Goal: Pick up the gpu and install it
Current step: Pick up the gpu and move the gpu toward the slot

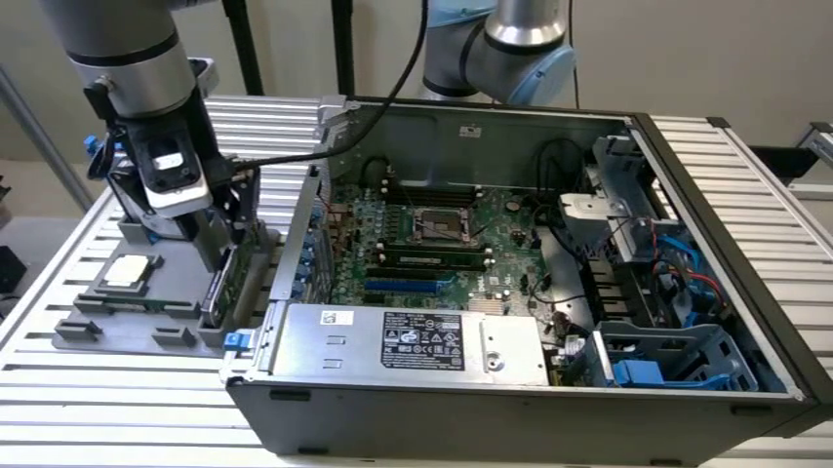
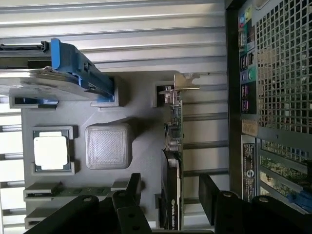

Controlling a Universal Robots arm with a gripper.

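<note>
Hovering above the gray parts tray (image 1: 131,312), your arm's hand (image 2: 170,190) has its two black fingers (image 2: 132,187) spread apart. One finger sits on either side of the gpu (image 2: 172,146), with a gap between each finger and the card, so nothing is gripped. The gpu stands on its long edge in a slot of the tray, on the side nearest the computer case (image 1: 521,409). Its silver bracket (image 2: 187,84) is at the end away from the hand, and its green board edge faces up. In the exterior view you can see the hand (image 1: 224,249) low over the card (image 1: 218,288), just beside the case's outer wall. Farther from the case than the gpu, the tray also holds a square silver processor chip (image 2: 50,150), a ribbed gray square block (image 2: 108,145), a memory stick (image 2: 73,191) and a hard drive with blue side rails (image 2: 53,73). The case lies with its side off, the motherboard (image 1: 443,244) exposed, and both case and tray rest on the slatted metal counter (image 1: 131,414).
</note>
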